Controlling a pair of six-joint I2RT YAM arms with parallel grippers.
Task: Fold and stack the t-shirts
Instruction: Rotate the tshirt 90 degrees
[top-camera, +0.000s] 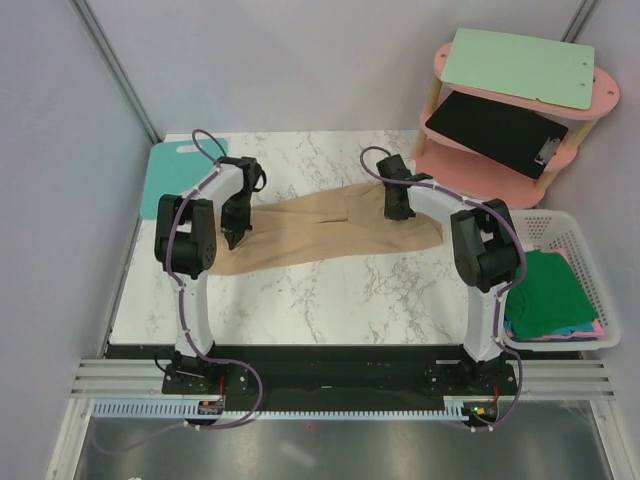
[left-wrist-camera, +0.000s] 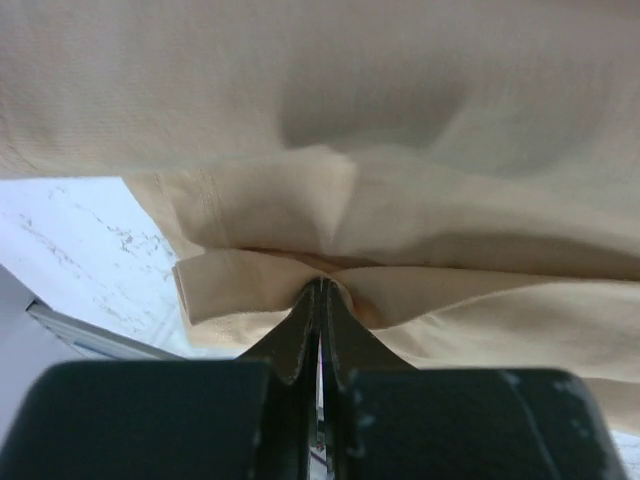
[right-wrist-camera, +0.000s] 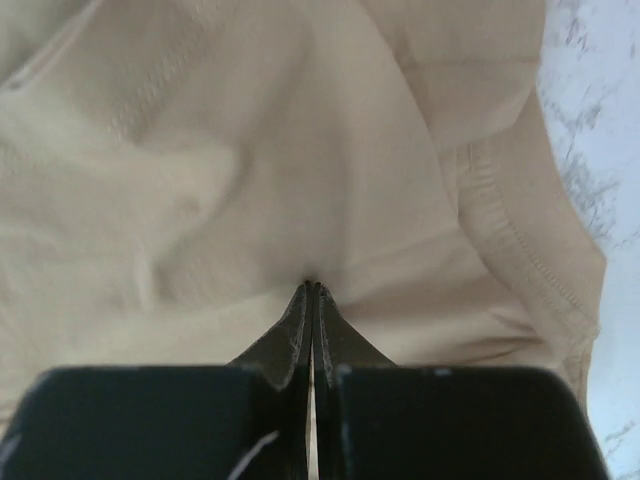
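Observation:
A light tan t-shirt (top-camera: 330, 232) lies stretched across the marble table between the two arms. My left gripper (top-camera: 236, 240) is shut on its left end; in the left wrist view the jaws (left-wrist-camera: 321, 285) pinch a fold of tan cloth (left-wrist-camera: 420, 180). My right gripper (top-camera: 399, 213) is shut on the shirt's right part, and the right wrist view shows the fingertips (right-wrist-camera: 313, 287) closed on a pucker of the tan fabric (right-wrist-camera: 250, 180). More t-shirts, a green one (top-camera: 545, 292) over pink and blue ones, lie in the white basket (top-camera: 585, 240) at the right.
A teal board (top-camera: 172, 170) lies at the table's back left corner. A pink three-level shelf (top-camera: 590, 105) at the back right carries a mint-green clipboard (top-camera: 515, 65) above and a black clipboard (top-camera: 497, 130) below. Grey walls enclose the left and back sides.

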